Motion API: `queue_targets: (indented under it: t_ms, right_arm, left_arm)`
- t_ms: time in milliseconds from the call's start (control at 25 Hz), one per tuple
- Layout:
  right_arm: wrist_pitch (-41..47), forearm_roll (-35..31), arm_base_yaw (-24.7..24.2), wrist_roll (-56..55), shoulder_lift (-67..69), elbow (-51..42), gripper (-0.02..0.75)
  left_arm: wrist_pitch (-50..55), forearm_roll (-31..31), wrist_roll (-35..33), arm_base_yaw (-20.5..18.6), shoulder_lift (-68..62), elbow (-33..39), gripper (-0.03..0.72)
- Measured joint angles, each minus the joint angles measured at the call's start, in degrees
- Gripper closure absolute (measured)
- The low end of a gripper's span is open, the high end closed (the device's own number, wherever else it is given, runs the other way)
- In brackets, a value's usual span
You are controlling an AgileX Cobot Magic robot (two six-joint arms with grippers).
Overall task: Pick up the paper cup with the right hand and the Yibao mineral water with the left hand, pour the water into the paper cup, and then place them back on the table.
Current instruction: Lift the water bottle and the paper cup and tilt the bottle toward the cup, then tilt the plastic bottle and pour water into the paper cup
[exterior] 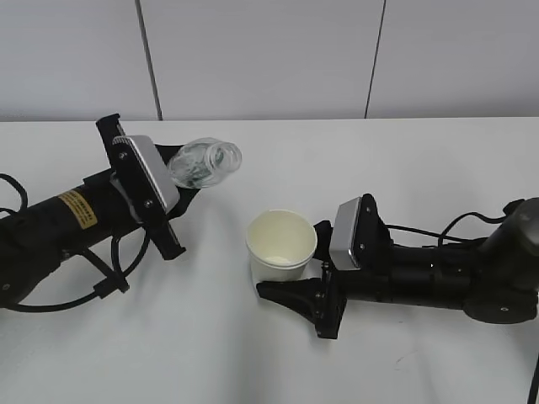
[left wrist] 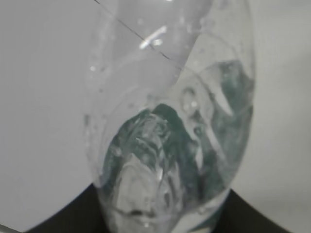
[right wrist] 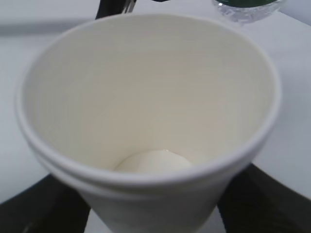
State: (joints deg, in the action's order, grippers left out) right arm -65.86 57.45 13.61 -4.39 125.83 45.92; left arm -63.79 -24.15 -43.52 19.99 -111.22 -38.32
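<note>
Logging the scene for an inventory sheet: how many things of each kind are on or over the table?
Paper cup: 1
Yibao mineral water bottle: 1
End effectors: 2, left and right
Total: 4

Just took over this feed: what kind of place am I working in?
Probably a lab test bench: a bare white table, plain grey wall panels behind, and only a cup and bottle at the two grippers.

Clear Yibao mineral water (left wrist: 170, 136) fills the frame, green label showing.
</note>
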Motion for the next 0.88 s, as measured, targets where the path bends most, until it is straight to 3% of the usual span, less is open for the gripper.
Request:
queue_targets:
  t_ms: [880]
  right_arm:
    - [0.00, -0.83, 2.13, -3.40, 0.64, 3.14, 0.214]
  left_arm:
    - [0.00, 0.00, -18.15, 0.00, 0.00, -0.90, 0.407]
